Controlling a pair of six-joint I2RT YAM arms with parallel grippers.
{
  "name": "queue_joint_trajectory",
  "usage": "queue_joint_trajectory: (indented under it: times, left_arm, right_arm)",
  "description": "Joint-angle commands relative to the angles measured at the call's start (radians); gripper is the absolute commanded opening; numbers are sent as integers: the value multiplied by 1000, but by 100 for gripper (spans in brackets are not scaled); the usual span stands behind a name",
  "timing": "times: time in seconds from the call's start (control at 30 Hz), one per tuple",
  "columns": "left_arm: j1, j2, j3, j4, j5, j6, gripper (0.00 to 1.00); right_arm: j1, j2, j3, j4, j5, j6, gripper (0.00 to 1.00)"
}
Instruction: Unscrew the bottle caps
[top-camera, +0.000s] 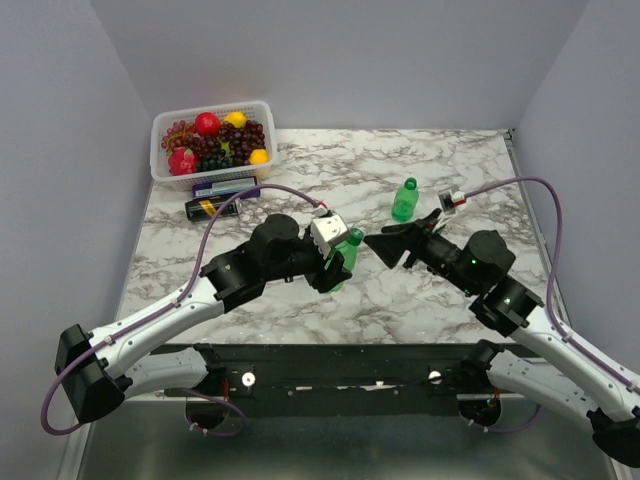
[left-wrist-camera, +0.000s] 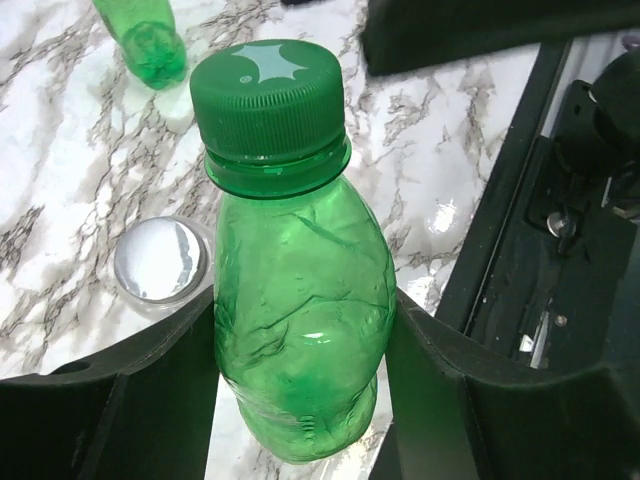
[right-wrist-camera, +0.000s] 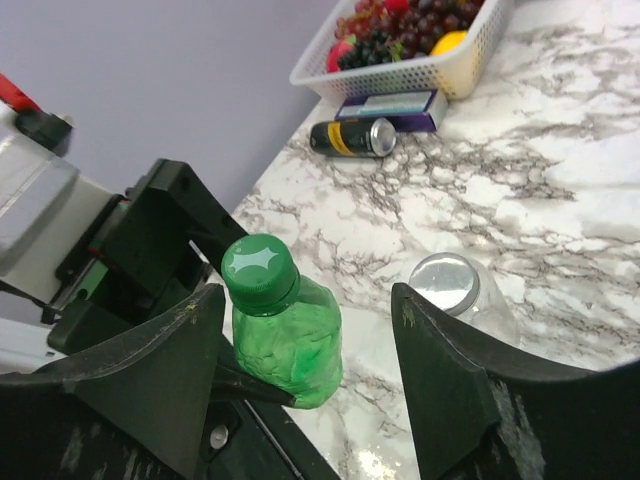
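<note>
Over the table (top-camera: 470, 160), left hand (top-camera: 336, 270) tight on green bottle (left-wrist-camera: 300, 290) — right hand (right-wrist-camera: 308, 300) wide, near its cap (right-wrist-camera: 258, 268).

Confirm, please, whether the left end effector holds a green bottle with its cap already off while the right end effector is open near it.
Not quite: the left wrist view shows the cap screwed on the green bottle; the rest is right.

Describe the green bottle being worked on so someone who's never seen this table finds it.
On the marble table, look near the middle. The green bottle there is clamped in the left gripper, green cap on. The other green bottle stands free farther back; the nearby clear bottle has a silvery cap.
</note>
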Motion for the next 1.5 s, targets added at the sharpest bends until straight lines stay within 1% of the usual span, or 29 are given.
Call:
queue_joint_trajectory:
  times: [0.0,0.13,0.23,0.33,0.43,0.57,0.73,0.77,0.8,0.83,0.87,0.93,1.0,1.03,1.07,1.17,1.2,1.23,1.27,1.3,1.33,1.4,1.43,1.47]
  left_arm:
    - [-7,16,12,-12,-89,-14,24]
    - [-9,27,15,-18,-98,-16,24]
    - [-10,30,15,-21,-102,-16,24]
    - [-13,28,15,-21,-105,-16,24]
    - [-13,28,15,-21,-105,-14,24]
    - [-15,30,17,-22,-105,-14,24]
    - [-18,32,18,-26,-104,-13,23]
    - [-18,32,18,-27,-102,-11,24]
    - [-18,30,18,-26,-102,-10,23]
    - [-18,28,17,-23,-89,-8,23]
    - [-18,27,17,-21,-79,-5,23]
    - [-18,24,14,-16,-55,1,23]
    - [-18,16,12,-10,3,15,23]
    - [-18,12,12,-4,23,19,23]
    - [-17,4,9,0,75,26,23]
    - [-15,-13,6,14,160,42,23]
    - [-12,-16,5,17,212,41,23]
    - [-9,-21,3,23,245,65,23]
    - [-9,-25,5,25,278,70,23]
    - [-3,-27,5,25,348,78,23]
    - [0,-27,6,24,387,85,24]
    - [5,-22,15,16,465,96,24]
    - [7,-21,18,8,530,99,24]
    - [10,-16,20,7,574,107,23]
  right_arm:
    - [73,85,71,55,103,15,75]
    - [131,148,111,58,174,2,75]
    - [151,173,123,61,215,0,75]
    - [156,196,131,59,223,0,73]
    - [162,210,138,56,222,-2,69]
    - [163,220,141,56,205,-6,56]
    - [163,220,126,79,159,-12,47]
    - [163,220,124,82,148,-15,41]
    - [165,224,123,86,136,-26,38]
    - [165,222,123,86,120,-31,34]
    - [163,225,121,86,114,-28,27]
    - [163,221,118,84,87,-55,23]
    - [157,213,108,81,65,-86,19]
    - [145,199,101,81,4,-90,18]
    - [133,191,95,82,-25,-95,15]
    - [73,162,65,84,-168,-107,14]
    - [56,153,48,86,-209,-115,14]
    - [23,145,40,90,-298,-121,14]
    - [2,132,32,96,-347,-124,14]
    - [-16,127,22,102,-396,-132,14]
    - [-48,121,2,125,-503,-138,14]
    - [-74,104,-17,147,-605,-165,14]
    - [-90,95,-33,164,-690,-175,14]
    - [-96,89,-40,171,-732,-182,14]
